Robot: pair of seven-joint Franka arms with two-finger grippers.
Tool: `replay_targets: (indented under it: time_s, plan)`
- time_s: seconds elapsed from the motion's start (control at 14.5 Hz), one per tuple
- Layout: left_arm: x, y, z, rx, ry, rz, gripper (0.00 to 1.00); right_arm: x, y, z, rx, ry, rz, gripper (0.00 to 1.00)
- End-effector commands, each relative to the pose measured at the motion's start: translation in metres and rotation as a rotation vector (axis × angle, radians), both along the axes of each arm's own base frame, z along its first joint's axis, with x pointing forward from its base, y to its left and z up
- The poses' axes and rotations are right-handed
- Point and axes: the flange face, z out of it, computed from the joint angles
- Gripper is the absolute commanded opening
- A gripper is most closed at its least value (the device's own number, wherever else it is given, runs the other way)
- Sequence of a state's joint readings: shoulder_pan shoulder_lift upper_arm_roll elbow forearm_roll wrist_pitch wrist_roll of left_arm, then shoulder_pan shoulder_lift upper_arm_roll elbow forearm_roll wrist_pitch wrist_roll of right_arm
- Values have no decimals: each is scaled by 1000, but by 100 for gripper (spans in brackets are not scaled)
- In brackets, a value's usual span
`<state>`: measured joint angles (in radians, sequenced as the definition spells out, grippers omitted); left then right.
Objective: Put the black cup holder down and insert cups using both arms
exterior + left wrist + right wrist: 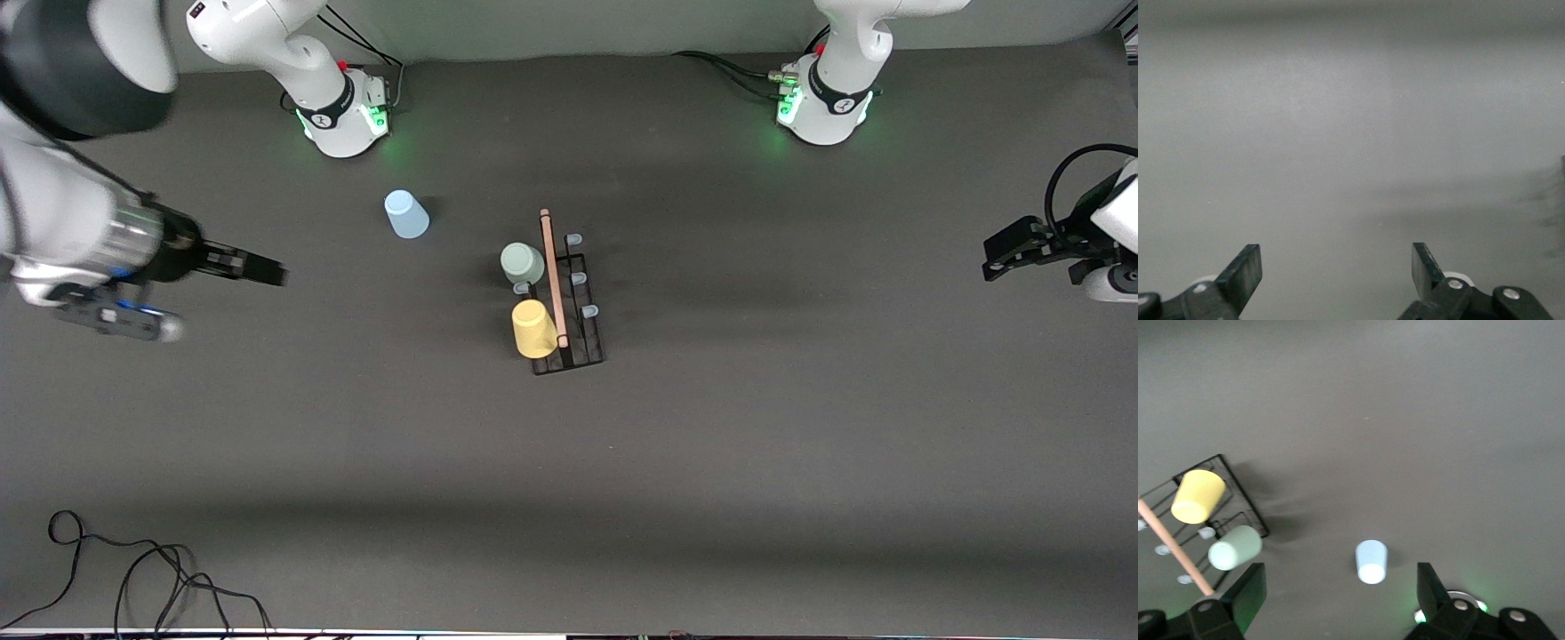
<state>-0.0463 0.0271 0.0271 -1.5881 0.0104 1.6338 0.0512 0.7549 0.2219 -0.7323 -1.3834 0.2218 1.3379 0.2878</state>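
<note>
Where cables (133,578) trail, dark grey table (800,444).

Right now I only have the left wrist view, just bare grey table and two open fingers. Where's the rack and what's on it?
Observer: The black cup holder stands mid-table, wooden handle on top. The yellow cup and the grey-green cup sit on pegs on its right-arm side.
Operator: Third cup?
Observer: The light blue cup stands upside down on the table, apart from the rack, toward the right arm's base.
Operator: Free pegs?
Observer: Three blue-tipped pegs on the left-arm side are bare, plus one between the two cups.
Operator: Right hand?
Observer: The right hand is open, up over the right arm's end of the table. Your left hand holds nothing.
</note>
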Motion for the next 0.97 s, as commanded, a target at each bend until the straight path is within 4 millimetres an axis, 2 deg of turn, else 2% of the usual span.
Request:
replay_targets:
  time_s: [0.0, 0.41, 0.62, 0.69, 0.76, 0.83, 0.9]
  plan:
    - [-4, -2, 0, -9, -3, -3, 100, -11, -15, 13, -24, 4, 72, 100]
    - [-6, -3, -2, -9, 14, -4, 100, -11, -12, 10, -44, 18, 89, 100]
    - [-6, -2, -2, -9, 14, -3, 100, -9, -19, 10, -30, 5, 143, 100]
    - [-6, -2, -2, -9, 14, -3, 100, -7, -36, 8, -21, 8, 135, 100]
    - [-5, -2, -2, -9, 14, -4, 100, -6, -34, 7, -6, 10, 145, 100]
    - [-5, -1, -2, -9, 13, -1, 100, -5, -42, 6, 3, 12, 142, 100]
    - [-4, -1, -3, -9, 11, -3, 100, -7, -39, 8, -25, 11, 170, 100]
